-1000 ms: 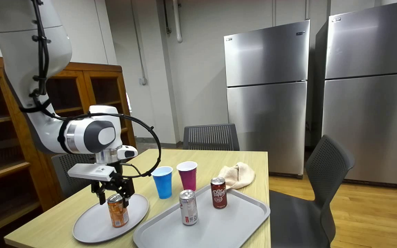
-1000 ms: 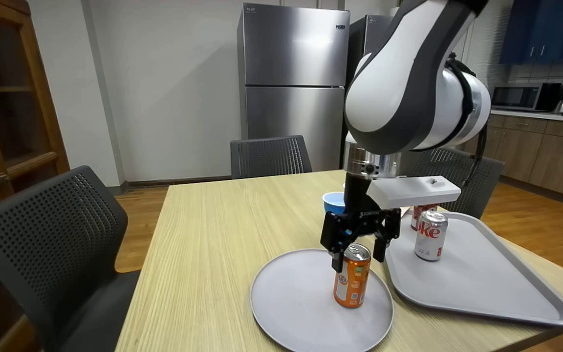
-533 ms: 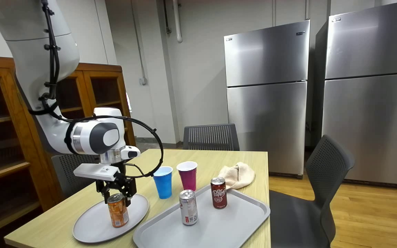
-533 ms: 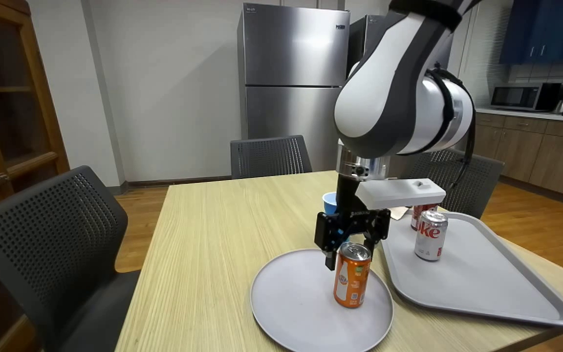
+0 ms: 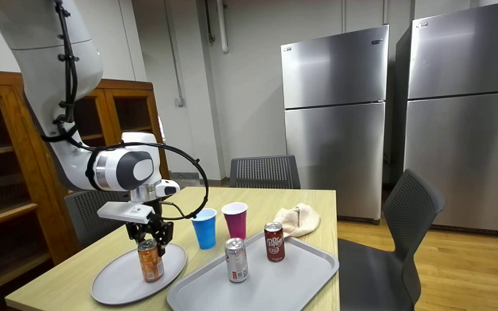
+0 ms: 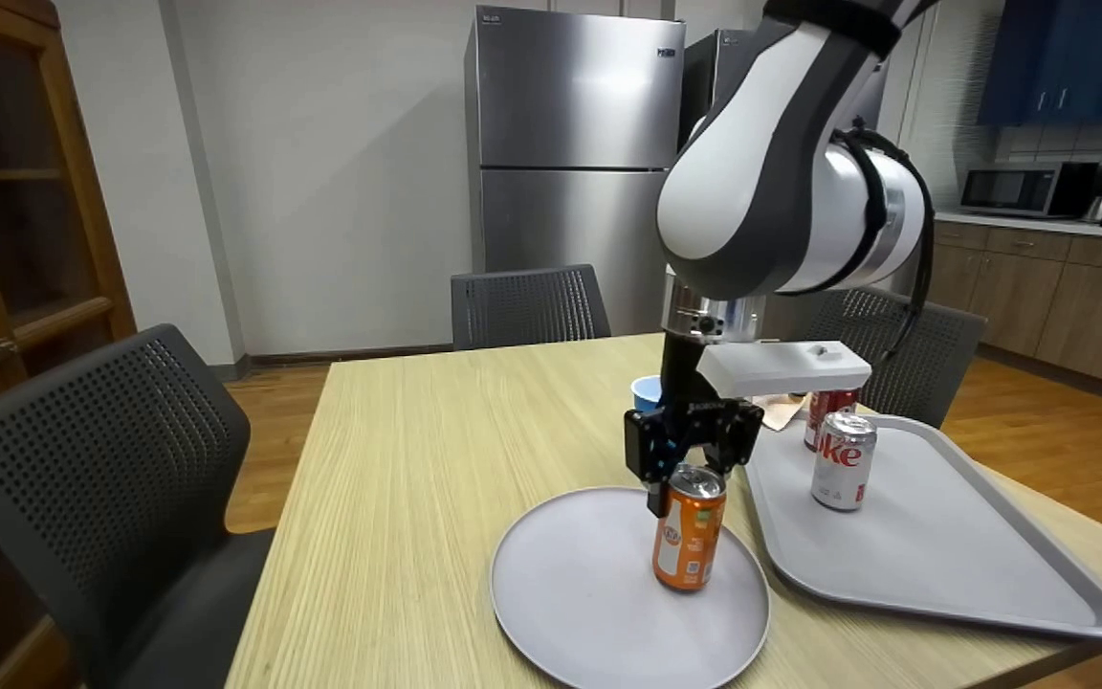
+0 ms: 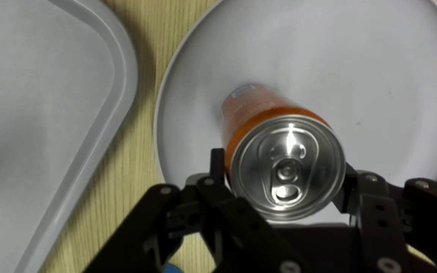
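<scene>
There's the gripper point(image 7: 281, 174), closed snugly on the orange can point(image 6: 690, 538) from both sides, over the plate point(image 6: 561, 593), low and just right of centre in an exterior view; whether the can's base touches it, I can't tell! Check the edges: in the wrist view a slim strip of table point(image 7: 142, 129) parts the plate from the tray point(image 7: 126, 81) at left, while the plate opens broad toward the upper right. In an exterior view the purple cup point(image 5: 235, 224) stands right of the blue cup point(image 5: 205, 233); the silver can point(image 6: 844, 469) flashes big red lettering, right of the gripper, in an exterior view; only the wrist view gives a sharp pull tab point(image 7: 287, 176)!
</scene>
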Robot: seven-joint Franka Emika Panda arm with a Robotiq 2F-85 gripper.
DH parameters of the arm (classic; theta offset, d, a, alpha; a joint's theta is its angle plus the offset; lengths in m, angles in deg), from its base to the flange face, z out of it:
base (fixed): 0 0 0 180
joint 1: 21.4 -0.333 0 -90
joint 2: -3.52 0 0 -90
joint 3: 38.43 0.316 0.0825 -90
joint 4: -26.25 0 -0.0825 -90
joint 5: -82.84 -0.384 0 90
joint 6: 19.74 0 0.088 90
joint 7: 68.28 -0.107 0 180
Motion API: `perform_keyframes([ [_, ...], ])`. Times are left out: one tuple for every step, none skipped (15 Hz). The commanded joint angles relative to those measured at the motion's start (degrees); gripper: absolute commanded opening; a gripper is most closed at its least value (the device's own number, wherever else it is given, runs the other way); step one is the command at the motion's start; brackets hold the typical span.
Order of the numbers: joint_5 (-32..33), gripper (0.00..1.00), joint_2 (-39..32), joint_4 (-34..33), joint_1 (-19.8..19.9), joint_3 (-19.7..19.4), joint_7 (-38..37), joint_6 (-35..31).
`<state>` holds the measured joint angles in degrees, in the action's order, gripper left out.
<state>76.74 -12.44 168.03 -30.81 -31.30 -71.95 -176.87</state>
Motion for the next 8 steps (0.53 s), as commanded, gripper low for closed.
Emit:
perform_keyframes([
  [2.7, 0.38, 4.9, 0.4, 0.4, -1.0, -0.7, 2.9],
  [2.0, 0.38, 5.9, 0.2, 0.9, -0.5, 0.4, 3.7],
  [2.8, 0.38, 6.8, 0.1, 0.8, -0.9, 0.2, 4.2],
  [2.7, 0.38, 7.7, 0.0, 1.1, -0.9, 0.7, 4.8],
  [2.8, 0.38, 8.6, -0.1, 1.2, -1.0, 0.9, 5.3],
  [1.8, 0.38, 9.6, -0.2, 1.8, -0.7, 2.1, 6.0],
  [1.2, 0.38, 10.5, -0.5, 2.1, -0.6, 2.9, 6.9],
  [1.0, 0.38, 11.4, -0.9, 2.4, -0.8, 3.4, 8.7],
])
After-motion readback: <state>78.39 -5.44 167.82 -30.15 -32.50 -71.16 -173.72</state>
